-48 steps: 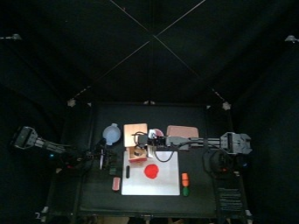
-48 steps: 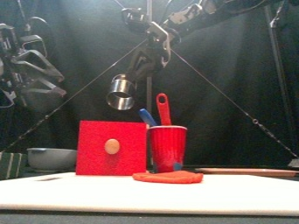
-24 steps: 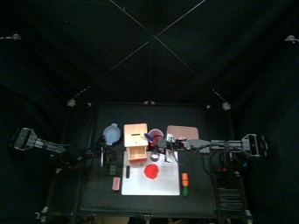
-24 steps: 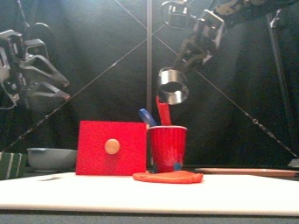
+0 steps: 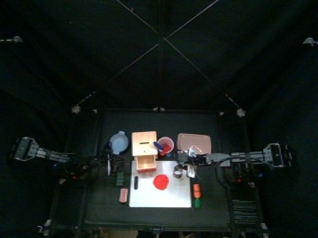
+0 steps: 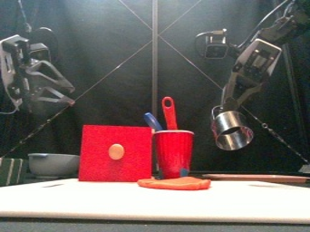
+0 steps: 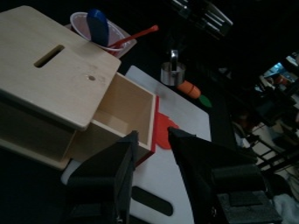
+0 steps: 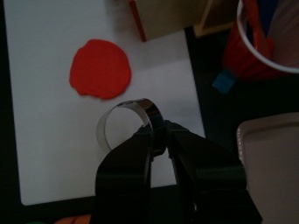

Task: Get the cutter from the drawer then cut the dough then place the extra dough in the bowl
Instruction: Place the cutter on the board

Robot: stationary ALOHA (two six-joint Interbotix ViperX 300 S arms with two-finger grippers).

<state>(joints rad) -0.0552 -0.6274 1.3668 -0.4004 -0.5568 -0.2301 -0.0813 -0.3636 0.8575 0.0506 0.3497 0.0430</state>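
While the right pincer [image 8: 153, 128] grips it, the round cutter [image 6: 231, 130] gleams.

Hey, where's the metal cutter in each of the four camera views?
Top view: cutter just right of the dough.
Front view: cutter hanging in the air at right.
Left wrist view: cutter small, beyond the open drawer.
Right wrist view: cutter central, held by the right gripper.
Shared landmark: the red dough.

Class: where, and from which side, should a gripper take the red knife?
Probably by the part of the red knife above the cup rim, coming from above: it stands near upright, its lower part inside the cup, the blue knife close beside it.
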